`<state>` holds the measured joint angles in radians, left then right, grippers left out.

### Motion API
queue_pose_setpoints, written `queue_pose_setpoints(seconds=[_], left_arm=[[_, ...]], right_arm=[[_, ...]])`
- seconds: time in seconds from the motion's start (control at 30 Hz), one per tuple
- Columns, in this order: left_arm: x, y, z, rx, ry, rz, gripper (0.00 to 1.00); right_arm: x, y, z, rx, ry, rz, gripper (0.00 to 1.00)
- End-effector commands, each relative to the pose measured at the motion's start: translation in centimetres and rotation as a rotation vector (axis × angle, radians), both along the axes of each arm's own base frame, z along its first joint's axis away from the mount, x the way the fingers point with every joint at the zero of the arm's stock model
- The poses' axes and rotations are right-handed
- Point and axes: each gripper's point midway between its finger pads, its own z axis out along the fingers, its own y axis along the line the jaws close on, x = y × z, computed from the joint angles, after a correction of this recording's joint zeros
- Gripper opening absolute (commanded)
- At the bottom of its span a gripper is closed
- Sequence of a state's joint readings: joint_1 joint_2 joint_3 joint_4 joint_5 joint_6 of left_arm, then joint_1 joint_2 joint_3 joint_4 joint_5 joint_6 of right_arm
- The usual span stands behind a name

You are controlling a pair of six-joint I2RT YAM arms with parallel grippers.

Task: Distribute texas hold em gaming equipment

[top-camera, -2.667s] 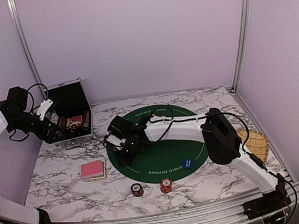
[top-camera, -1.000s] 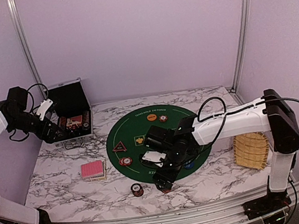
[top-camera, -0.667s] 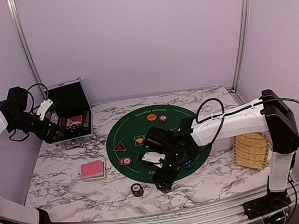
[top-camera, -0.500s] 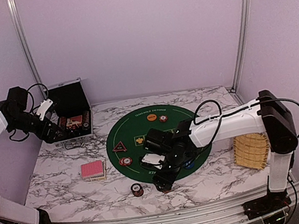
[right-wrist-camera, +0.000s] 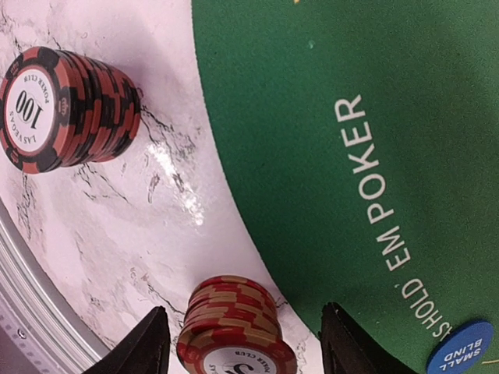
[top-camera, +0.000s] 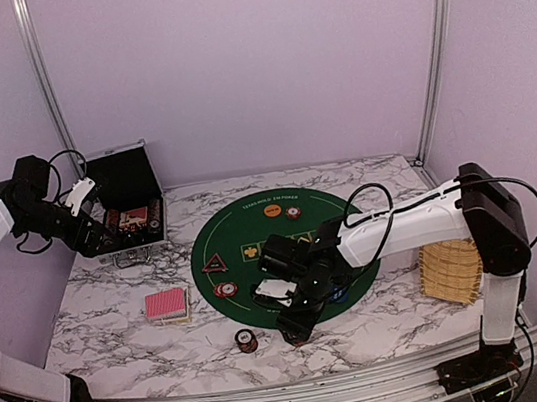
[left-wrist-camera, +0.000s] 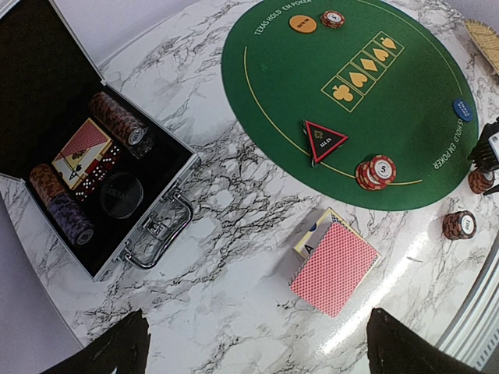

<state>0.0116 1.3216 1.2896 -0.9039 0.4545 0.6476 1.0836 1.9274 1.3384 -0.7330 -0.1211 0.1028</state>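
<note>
My right gripper (top-camera: 296, 330) is low at the front edge of the green poker mat (top-camera: 253, 234). It is open, with one finger on each side of an orange-red chip stack (right-wrist-camera: 234, 327) and a small gap to each. A dark-red "100" chip stack (right-wrist-camera: 66, 109) stands to its left on the marble (top-camera: 246, 341). My left gripper (top-camera: 96, 232) is open and empty, high beside the case. On the mat lie an orange button (left-wrist-camera: 302, 23), a chip stack (left-wrist-camera: 333, 18), a dark triangular marker (left-wrist-camera: 323, 140), another chip stack (left-wrist-camera: 376, 171) and a blue button (left-wrist-camera: 463, 107). The red-backed cards (left-wrist-camera: 334, 265) lie left of the mat.
An open black case (left-wrist-camera: 47, 78) at the back left holds more chips and cards. A tan wicker tray (top-camera: 451, 270) lies at the right edge. Metal frame posts stand at the back corners, and a rail runs along the front edge.
My right arm has swung from the mat's left part to its front edge and is now around the orange-red stack. My left arm has not moved.
</note>
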Motion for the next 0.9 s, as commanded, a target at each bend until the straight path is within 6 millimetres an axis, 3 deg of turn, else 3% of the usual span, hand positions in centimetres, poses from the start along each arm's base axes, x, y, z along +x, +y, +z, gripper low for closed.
queue_pose_setpoints(seconds=[0.0,0.2,0.37,0.5,0.87], left_arm=[[-0.5,-0.2,0.8,-0.003,-0.006,-0.007,0.99],[-0.5,-0.2,0.9,-0.004,-0.008,-0.007,0.99],[-0.5,-0.2,0.8,-0.004,-0.005,-0.008,0.99],[-0.4,-0.2,0.8,-0.005,-0.005,-0.008,0.99],[-0.4,-0.2,0.7,-0.004,-0.003,-0.009,0.99]], right_arm=[[0.4,0.2,-0.4,0.008,-0.001,-0.003,0.62],[0.3,0.1,-0.2,0.011,0.0,-0.004,0.51],[0.4,0.4,0.9,0.03,-0.008,-0.004,0.25],[0.5,0.5,2.2,0.042,-0.018,-0.01,0.12],[2.2,0.4,5.3,0.083,-0.054,-0.068,0.01]])
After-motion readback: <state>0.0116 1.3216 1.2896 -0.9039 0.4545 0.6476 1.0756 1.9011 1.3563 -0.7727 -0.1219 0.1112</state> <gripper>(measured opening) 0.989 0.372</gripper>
